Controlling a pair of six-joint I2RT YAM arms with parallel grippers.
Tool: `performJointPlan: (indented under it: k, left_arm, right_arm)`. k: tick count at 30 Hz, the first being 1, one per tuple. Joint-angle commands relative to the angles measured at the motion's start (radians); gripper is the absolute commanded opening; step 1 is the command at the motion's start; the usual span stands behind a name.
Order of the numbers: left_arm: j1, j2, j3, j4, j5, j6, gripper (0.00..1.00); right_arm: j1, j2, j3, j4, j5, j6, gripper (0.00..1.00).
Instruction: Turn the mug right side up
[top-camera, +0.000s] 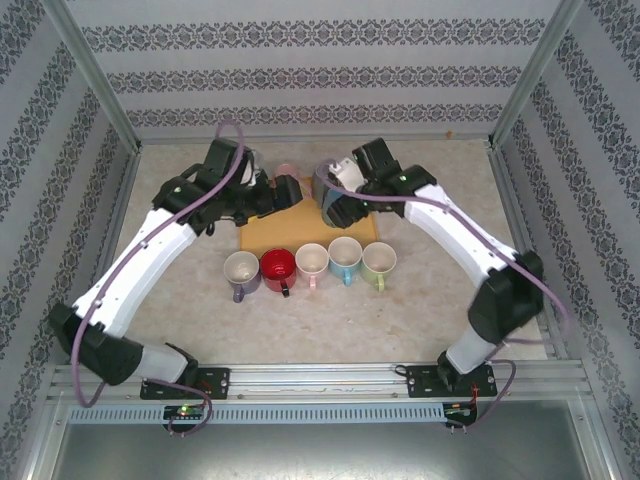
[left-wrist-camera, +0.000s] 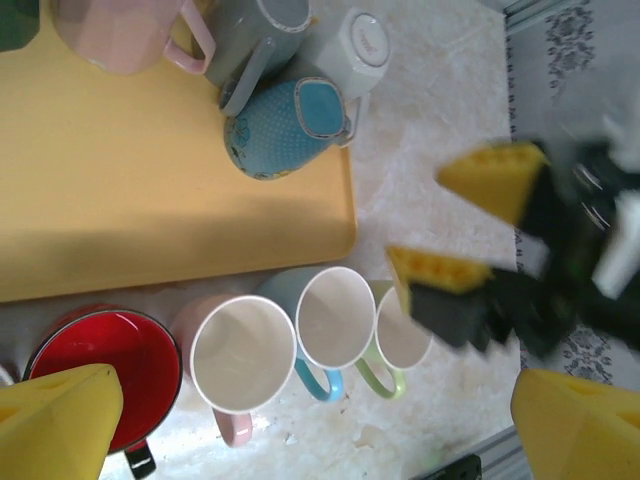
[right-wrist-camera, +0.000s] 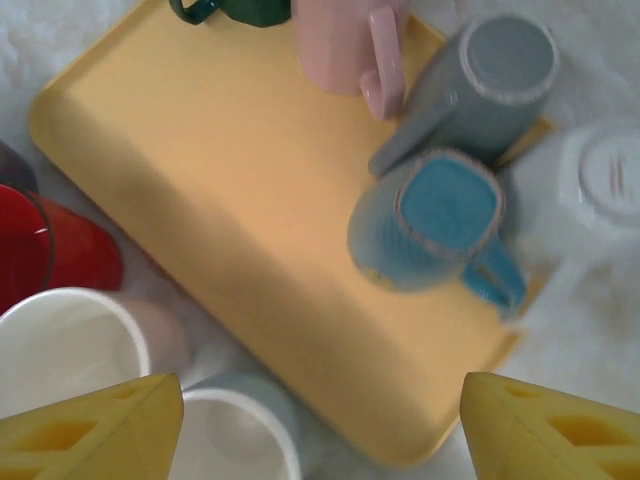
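- A blue textured ceramic mug (right-wrist-camera: 430, 220) stands bottom up on a flat yellow plastic tray (right-wrist-camera: 200, 170), close to one of its corners, with its handle pointing toward the tray's edge.
- A grey mug (right-wrist-camera: 490, 75), also base up, sits right against the blue one on the tray; I cannot tell whether the two touch.
- A white mug (right-wrist-camera: 605, 180) stands base up on the tray's far corner, beside the grey and blue mugs.
- A pink mug (right-wrist-camera: 345, 40) and a dark green mug (right-wrist-camera: 240, 10) are further along the tray, both partly cut off.
- The right gripper (right-wrist-camera: 320, 430) is released: its yellow foam fingertips (right-wrist-camera: 90, 430) are spread wide and nothing lies between them. It hangs above the tray, apart from the blue mug.
- The left gripper (left-wrist-camera: 318, 428) is likewise released, its yellow pads (left-wrist-camera: 55, 420) far apart and holding nothing, above the tray, behind the row of upright mugs.
- Five mugs stand open side up on the table in a row in front of the tray: a purple-handled mug (top-camera: 241, 272), a red mug (top-camera: 278, 268), a pale pink mug (top-camera: 312, 262), a light blue mug (top-camera: 346, 258) and a light green mug (top-camera: 379, 262).
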Motion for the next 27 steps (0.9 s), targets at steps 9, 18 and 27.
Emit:
performJointPlan:
  k: [9, 18, 27]
  left_arm:
    - [0.01, -0.197, -0.126, -0.101, 0.006, 0.104, 1.0]
    - [0.022, -0.243, -0.212, -0.065, 0.038, 0.114, 1.0]
    - [0.034, -0.257, -0.262, -0.038, 0.052, 0.105, 1.0]
  right_arm:
    - [-0.073, 0.264, 0.232, 0.023, -0.154, -0.433, 0.74]
    - [-0.086, 0.364, 0.276, 0.064, -0.075, -0.352, 0.74]
    - [-0.074, 0.407, 0.291, 0.069, -0.087, -0.342, 0.73]
